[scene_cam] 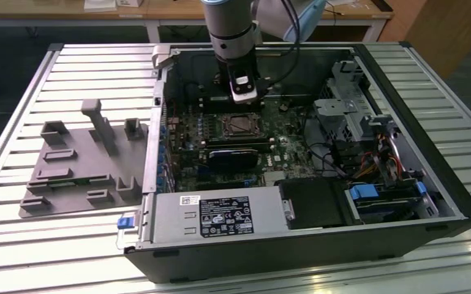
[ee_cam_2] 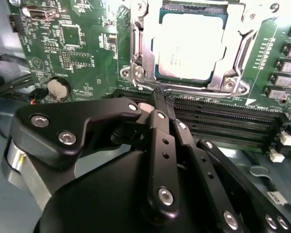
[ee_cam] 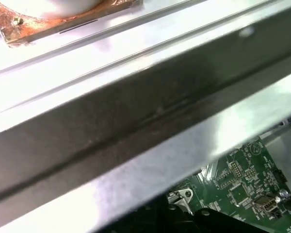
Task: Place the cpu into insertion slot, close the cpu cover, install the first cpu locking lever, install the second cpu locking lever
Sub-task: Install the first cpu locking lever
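Note:
The cpu (ee_cam_2: pixel 191 46), a square chip with a silver top, lies in the insertion slot (ee_cam_2: pixel 233 73) on the green board. The silvery cpu cover (ee_cam_2: pixel 144 53) lies flat around it, framing the chip. A thin metal locking lever (ee_cam_2: pixel 203 91) runs along the socket edge closest to my fingers. My black gripper (ee_cam_2: pixel 160 97) is shut, its tips pressed together right at that edge of the socket, beside the lever's end. In the exterior view the gripper (scene_cam: pixel 245 98) hangs inside the open computer case just behind the insertion slot (scene_cam: pixel 239 125).
Long black memory slots (ee_cam_2: pixel 223 116) lie beneath my fingers, alongside the socket, and a coin battery (ee_cam_2: pixel 56 87) sits nearby. The case holds a black card (scene_cam: pixel 231 156), a power supply (scene_cam: pixel 218 217) and drive cages (scene_cam: pixel 366 122). A grey fixture (scene_cam: pixel 80 165) rests on the table.

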Available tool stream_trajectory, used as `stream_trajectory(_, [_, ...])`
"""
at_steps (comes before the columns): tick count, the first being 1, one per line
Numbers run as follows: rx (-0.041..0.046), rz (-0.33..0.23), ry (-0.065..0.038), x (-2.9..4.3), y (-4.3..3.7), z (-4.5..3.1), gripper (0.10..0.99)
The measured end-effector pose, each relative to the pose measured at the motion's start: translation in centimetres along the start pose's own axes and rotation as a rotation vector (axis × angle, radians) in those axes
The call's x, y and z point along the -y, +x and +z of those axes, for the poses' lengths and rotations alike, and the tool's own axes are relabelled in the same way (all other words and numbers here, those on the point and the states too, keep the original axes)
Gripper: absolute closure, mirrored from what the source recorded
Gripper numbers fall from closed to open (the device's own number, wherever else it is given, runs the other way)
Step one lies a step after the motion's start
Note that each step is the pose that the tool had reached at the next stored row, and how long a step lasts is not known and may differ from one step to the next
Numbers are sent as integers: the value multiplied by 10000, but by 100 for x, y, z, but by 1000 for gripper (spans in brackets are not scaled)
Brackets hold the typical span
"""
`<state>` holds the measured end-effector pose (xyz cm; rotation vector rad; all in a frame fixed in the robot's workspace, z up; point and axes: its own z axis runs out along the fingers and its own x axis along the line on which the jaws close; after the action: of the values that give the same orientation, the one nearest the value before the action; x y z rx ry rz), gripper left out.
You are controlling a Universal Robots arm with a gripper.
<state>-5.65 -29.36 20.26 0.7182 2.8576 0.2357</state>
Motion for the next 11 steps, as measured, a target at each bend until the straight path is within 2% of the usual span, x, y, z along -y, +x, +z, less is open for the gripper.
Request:
stream_trajectory(5, [-4,1,-8,2,-4,-13,984])
stream_trajectory(11, [-34,19,-87,54,-25,15,984])
